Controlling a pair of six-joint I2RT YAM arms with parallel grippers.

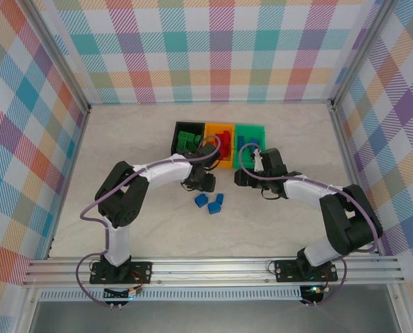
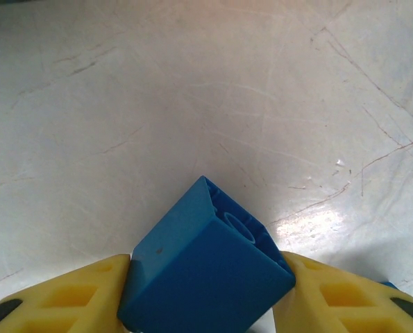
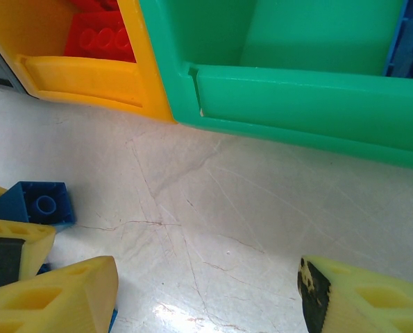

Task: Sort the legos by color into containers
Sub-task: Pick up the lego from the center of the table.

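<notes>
My left gripper (image 2: 206, 295) is shut on a blue lego (image 2: 199, 270), held corner-up between the yellow fingers (image 2: 67, 295) close over the table. In the top view the left gripper (image 1: 205, 182) sits just in front of the orange container (image 1: 225, 164). Three more blue legos (image 1: 214, 203) lie loose beside it. My right gripper (image 3: 206, 305) stands open over bare table in front of the green container (image 3: 296, 104). The held blue lego (image 3: 36, 202) shows at its left. Red legos (image 3: 98, 35) lie in the orange container (image 3: 88, 76), green ones in the black container (image 1: 176, 139).
The three containers are joined in a row at mid-table, and the green one (image 1: 250, 127) holds blue legos (image 3: 407, 41). Both wrists are close together in front of them. Checked walls enclose the table on three sides.
</notes>
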